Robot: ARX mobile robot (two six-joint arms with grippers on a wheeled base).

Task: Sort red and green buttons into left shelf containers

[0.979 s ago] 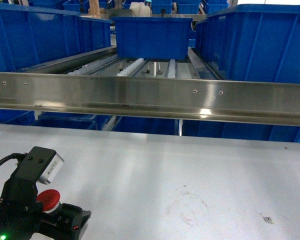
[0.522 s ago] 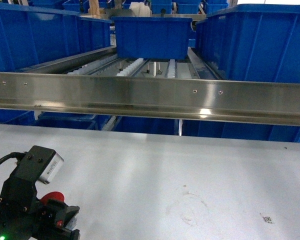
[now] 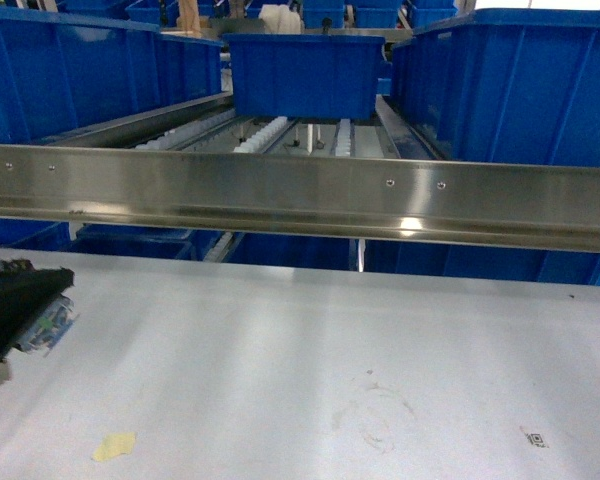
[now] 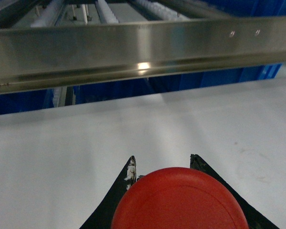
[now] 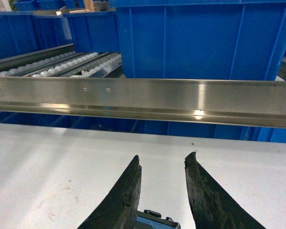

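the left gripper (image 4: 162,164) is clamped on the red button (image 4: 180,199), whose mushroom cap sits between the black fingers above the white table (image 4: 62,157). ahead of it runs the steel rail (image 4: 133,47), and beyond that stand the blue bins (image 3: 70,70). best to lift clear over the rail, keep the cap level, and let go only once well inside a bin's rim. the right gripper (image 5: 162,167) hangs nearly closed on a small blue object.
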